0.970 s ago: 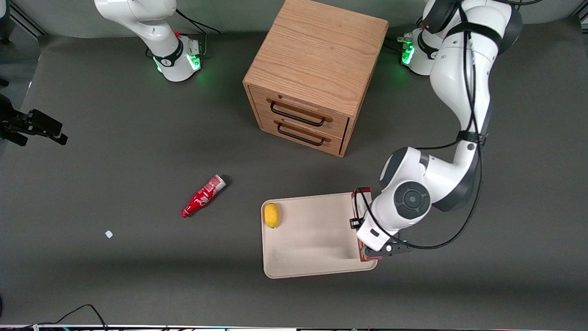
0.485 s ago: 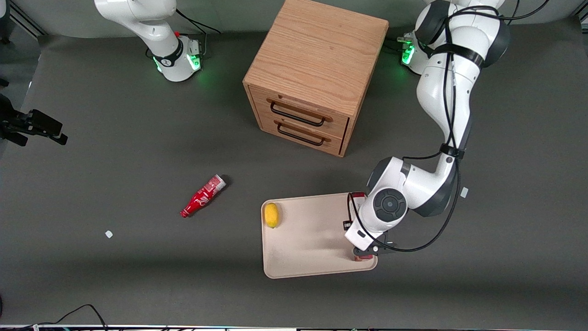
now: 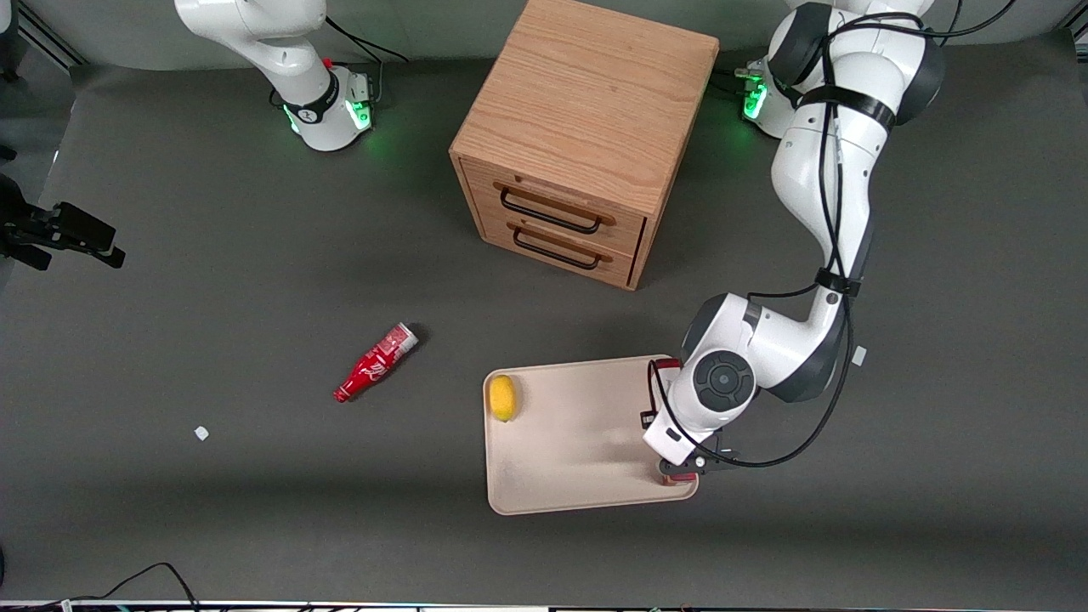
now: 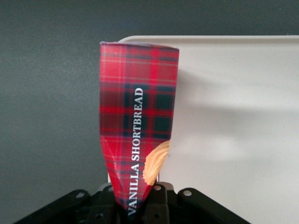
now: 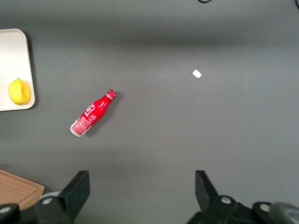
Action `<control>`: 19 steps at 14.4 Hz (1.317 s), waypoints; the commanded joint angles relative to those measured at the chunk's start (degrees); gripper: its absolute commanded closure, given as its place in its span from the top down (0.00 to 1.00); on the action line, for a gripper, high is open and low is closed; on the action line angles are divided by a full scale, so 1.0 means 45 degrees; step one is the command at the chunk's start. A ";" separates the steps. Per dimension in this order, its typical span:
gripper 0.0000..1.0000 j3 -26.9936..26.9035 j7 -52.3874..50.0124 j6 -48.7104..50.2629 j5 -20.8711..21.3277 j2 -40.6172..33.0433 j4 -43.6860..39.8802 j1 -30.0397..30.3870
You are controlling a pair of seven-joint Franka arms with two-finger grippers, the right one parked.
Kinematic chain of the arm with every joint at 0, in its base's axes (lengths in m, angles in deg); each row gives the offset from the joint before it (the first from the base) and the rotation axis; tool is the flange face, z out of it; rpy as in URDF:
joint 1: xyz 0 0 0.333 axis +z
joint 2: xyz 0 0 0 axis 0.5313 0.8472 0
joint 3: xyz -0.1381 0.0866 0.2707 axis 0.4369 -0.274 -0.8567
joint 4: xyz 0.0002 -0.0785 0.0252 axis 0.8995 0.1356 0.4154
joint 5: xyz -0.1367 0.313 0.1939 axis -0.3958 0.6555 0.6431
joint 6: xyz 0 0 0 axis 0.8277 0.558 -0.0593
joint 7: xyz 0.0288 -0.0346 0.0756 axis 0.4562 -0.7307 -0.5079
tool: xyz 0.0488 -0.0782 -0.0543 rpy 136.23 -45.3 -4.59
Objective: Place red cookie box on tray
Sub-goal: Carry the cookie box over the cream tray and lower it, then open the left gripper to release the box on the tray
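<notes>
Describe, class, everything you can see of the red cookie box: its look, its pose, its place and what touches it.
The red cookie box is a slim, long cardboard carton in red tartan, printed "VANILLA SHORTBREAD" in white beside a tan biscuit picture. The claw is shut on it near the middle, and the carton looks pinched in there. It lies lengthwise along the edge of the beige tray toward the working arm's end of the table. In the front view the arm hides nearly all of it; whether it rests on the tray cannot be told.

From the front the arm's wrist covers most of the cookie box (image 3: 665, 365) and the gripper (image 4: 138, 210) holding it.
</notes>
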 commanded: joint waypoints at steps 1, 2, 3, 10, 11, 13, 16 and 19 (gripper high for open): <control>1.00 -0.0194 -0.0433 -0.0209 0.0190 -0.0281 0.0283 -0.0157; 1.00 -0.0194 -0.0453 -0.0325 0.0132 -0.0359 0.0341 -0.0138; 1.00 -0.0194 -0.0434 -0.0520 0.0112 -0.0591 0.0709 -0.0061; 1.00 0.0331 -0.0317 -0.1520 -0.1351 -0.5020 0.4380 0.1675; 1.00 0.0546 -0.0278 -0.1093 -0.1373 -0.5839 0.4888 0.2239; 1.00 0.0801 0.0323 0.0271 -0.1373 -0.7442 0.5690 0.3178; 1.00 0.0782 0.3229 0.3259 -0.1353 -0.9065 0.5849 0.4487; 1.00 0.0802 0.5361 0.3873 -0.1392 -1.0900 0.7426 0.5893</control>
